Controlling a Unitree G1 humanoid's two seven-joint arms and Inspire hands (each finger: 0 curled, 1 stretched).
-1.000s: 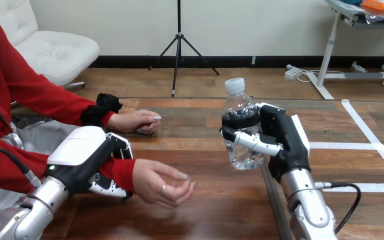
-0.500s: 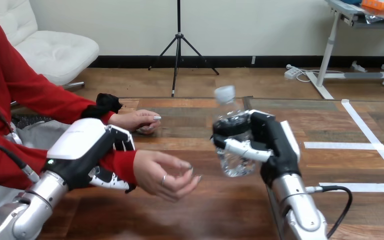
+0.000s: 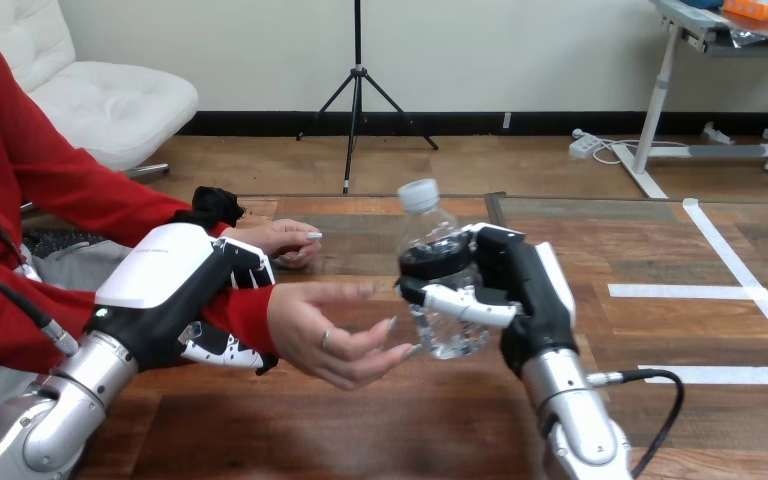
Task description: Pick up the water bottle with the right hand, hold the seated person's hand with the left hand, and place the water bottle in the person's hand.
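Note:
A clear water bottle (image 3: 438, 280) with a white cap and black label stays upright above the table, my right hand (image 3: 520, 290) shut round its middle. Just left of it the person's hand (image 3: 330, 335) is spread open, palm toward the bottle, fingertips nearly at its base. My left hand (image 3: 185, 300) has its fingers curled round that hand's red-sleeved wrist from the near side. The person's other hand (image 3: 275, 240) rests on the table farther back.
The wooden table (image 3: 400, 420) stretches ahead, with a seam running down under my right arm. A black cable (image 3: 660, 410) trails from my right forearm at the lower right.
My right hand has carried the bottle leftward, close to the person's hand. The person's fingers have opened wider. My left hand has stayed on the wrist and risen slightly.

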